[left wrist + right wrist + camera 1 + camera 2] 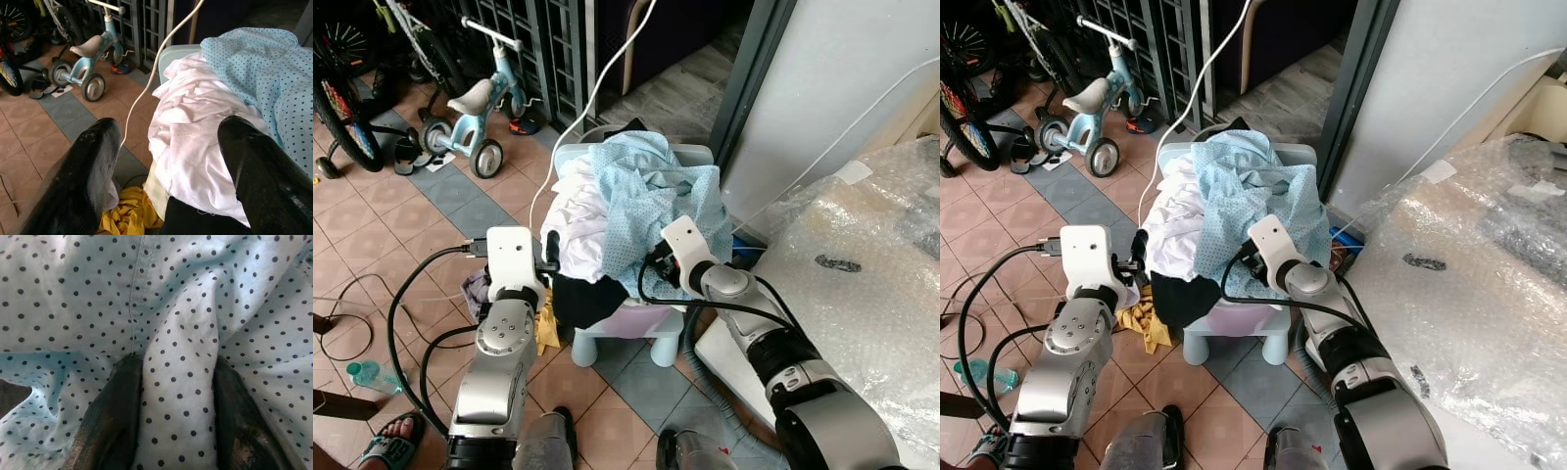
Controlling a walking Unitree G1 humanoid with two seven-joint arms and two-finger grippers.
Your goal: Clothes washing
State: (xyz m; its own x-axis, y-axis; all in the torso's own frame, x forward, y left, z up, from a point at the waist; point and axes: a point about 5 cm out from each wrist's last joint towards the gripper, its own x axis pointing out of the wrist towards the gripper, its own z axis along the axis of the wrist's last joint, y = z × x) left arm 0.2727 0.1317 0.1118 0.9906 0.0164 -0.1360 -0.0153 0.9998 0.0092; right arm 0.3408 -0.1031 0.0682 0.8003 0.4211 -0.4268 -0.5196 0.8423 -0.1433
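Head views: a pale blue basket (690, 154) stood on the tiled floor (440, 211), heaped with clothes. The right gripper (168, 396) was pushed into the polka-dot garment (656, 196) on top of the heap, its two fingers (115, 411) still open on either side of a raised fold of the cloth. The left gripper (168, 171) hovered with fingers spread wide beside the white garment (578, 220), touching nothing. A black garment (587, 299) hung over the basket's front edge, and a yellow cloth (129, 215) lay on the floor just below.

To lift cleanly, the fold should probably sit deep between the fingers before the arm rises, so that the dotted garment peels off without dragging the white one over the rim. What lay deeper in the basket was hidden; it appeared full to overflowing.
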